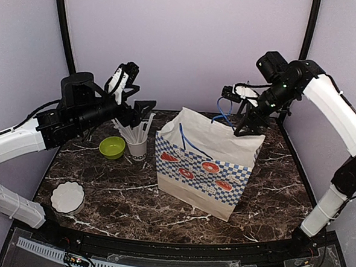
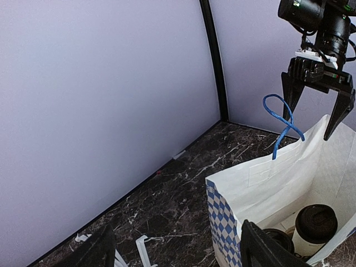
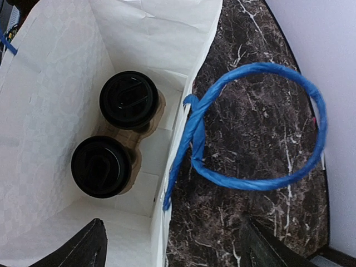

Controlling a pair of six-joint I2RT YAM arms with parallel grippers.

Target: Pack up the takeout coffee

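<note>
Paper bag [image 1: 206, 171], white with a blue-check band, stands mid-bench [image 1: 120, 190] toward the right edge. On its floor is a brown pulp carrier [image 3: 139, 146] holding first cup [image 3: 129, 100] and second cup [image 3: 101, 167], with round glossy black lids, side by side. Right gripper [image 2: 309, 119] is over the bag's far rim near the twisted blue handle [image 3: 193, 130], jaws spread. Left gripper [image 2: 177, 250] is above the far-left bench, jaws spread.

Quick headcount, coffee run edition

Two lidded cups [image 3: 129, 100] are sitting in one brown carrier [image 3: 136, 142] inside one paper bag [image 1: 208, 141], right under the right gripper [image 2: 310, 117]. One straw cup [image 1: 138, 148], one green bowl [image 1: 112, 146] and one white dish [image 1: 67, 197] are hanging out below the left gripper [image 1: 146, 105].
</note>
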